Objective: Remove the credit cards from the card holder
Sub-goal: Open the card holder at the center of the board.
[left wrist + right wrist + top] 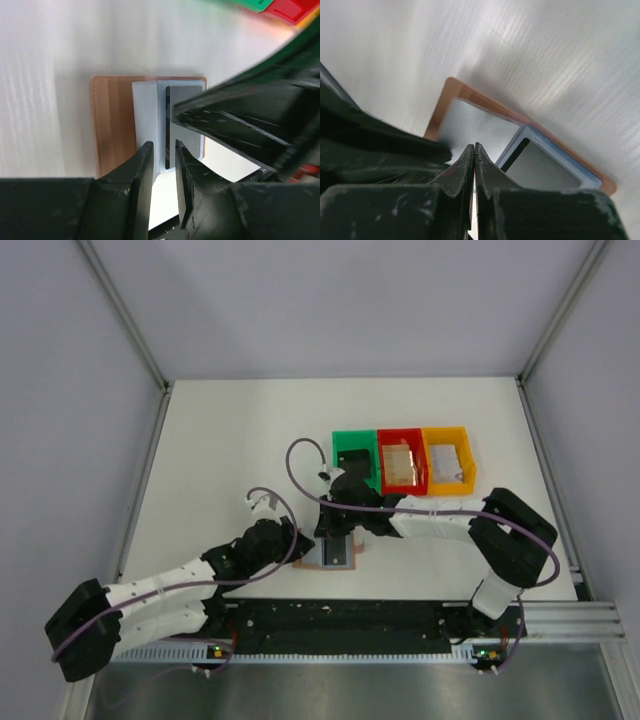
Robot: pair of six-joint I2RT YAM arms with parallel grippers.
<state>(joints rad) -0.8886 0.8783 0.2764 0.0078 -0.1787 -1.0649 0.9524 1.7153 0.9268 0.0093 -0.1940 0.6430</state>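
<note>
The card holder point(318, 562) lies open on the table near the front edge, with a reddish-brown rim point(112, 130) around a blue-grey inner face point(470, 117). A dark credit card point(183, 94) sits in its pocket, also seen in the right wrist view point(540, 167). My left gripper point(163, 147) hovers over the holder's left part. Its jaws are slightly apart, and the pocket edge and the card's edge show in the gap. My right gripper point(474, 146) is shut with nothing in it, its tips hovering over the blue-grey face. Its fingers point(225, 120) are beside the card.
Green point(352, 455), red point(403, 462) and yellow point(447, 458) bins stand in a row just behind the arms. Flat things lie in them. The right arm's forearm point(430, 520) reaches across in front of the bins. White walls enclose the table.
</note>
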